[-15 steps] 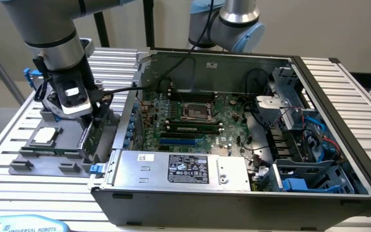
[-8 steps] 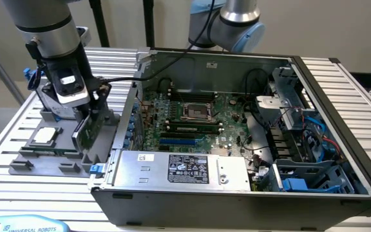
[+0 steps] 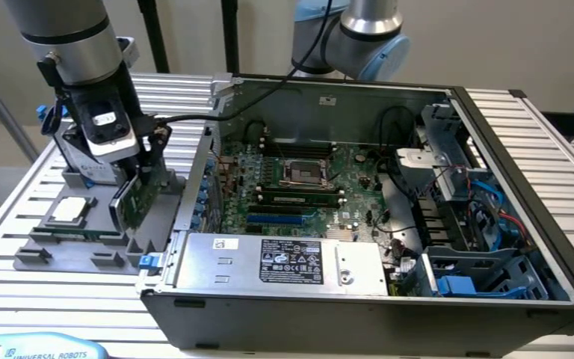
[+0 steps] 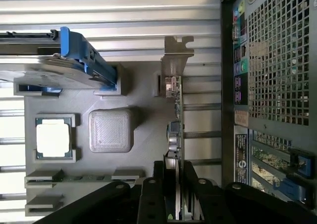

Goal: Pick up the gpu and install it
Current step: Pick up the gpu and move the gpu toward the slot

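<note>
The gpu (image 3: 131, 200) stands on edge over the right side of the grey parts holder (image 3: 63, 250), at the exterior view's left, just outside the open computer case (image 3: 526, 224). My gripper (image 3: 135, 173) is shut on it from above. In the wrist view the card (image 4: 176, 110) appears edge-on, its silver bracket (image 4: 176, 53) at the far end, and my gripper (image 4: 174, 173) has a black finger (image 4: 157, 189) pressed on each face. Whether the card's lower edge is free of its slot in the holder (image 4: 143, 144), I cannot tell.
The holder also carries a processor chip (image 3: 71, 209) (image 4: 53, 138) and a silver hard drive with blue rails (image 4: 59, 65). Inside the case lie the motherboard (image 3: 297, 168), a blue expansion slot (image 3: 282, 219) and the power supply (image 3: 277, 262). The case's perforated rear panel (image 4: 277, 60) is close beside the card.
</note>
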`<state>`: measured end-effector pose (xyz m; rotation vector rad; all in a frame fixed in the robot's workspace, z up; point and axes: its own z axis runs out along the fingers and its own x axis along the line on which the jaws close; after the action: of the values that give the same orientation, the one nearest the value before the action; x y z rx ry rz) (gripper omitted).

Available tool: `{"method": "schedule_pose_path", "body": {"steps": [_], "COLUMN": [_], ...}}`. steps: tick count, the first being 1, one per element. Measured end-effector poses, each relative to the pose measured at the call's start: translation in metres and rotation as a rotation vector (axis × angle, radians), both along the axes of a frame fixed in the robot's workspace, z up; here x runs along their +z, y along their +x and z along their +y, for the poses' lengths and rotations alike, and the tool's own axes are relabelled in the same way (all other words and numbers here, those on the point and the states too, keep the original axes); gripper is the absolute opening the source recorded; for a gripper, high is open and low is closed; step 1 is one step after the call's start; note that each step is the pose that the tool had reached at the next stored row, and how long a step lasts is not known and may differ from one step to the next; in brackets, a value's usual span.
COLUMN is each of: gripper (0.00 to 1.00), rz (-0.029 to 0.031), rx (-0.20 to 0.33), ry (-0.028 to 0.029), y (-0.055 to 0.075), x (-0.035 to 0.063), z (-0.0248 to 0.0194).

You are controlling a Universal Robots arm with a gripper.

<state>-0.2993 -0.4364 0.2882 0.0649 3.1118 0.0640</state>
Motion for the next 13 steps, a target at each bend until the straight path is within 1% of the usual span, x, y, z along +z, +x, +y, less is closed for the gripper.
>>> {"method": "schedule_pose_path", "body": {"steps": [4, 6, 8, 13], "gripper": [0.26, 0.26, 0.26, 0.26], "rz": [0.0001, 0.0005, 0.0003, 0.0001], "rx": [0.004, 0.005, 0.006, 0.008], "ry": [0.0, -0.0002, 0.0003, 0.0022], "y": [0.0, 0.0, 0.0, 0.0], "x": [0.0002, 0.0026, 0.0091, 0.0307], "z": [0.0, 0.0, 0.0, 0.0]}}
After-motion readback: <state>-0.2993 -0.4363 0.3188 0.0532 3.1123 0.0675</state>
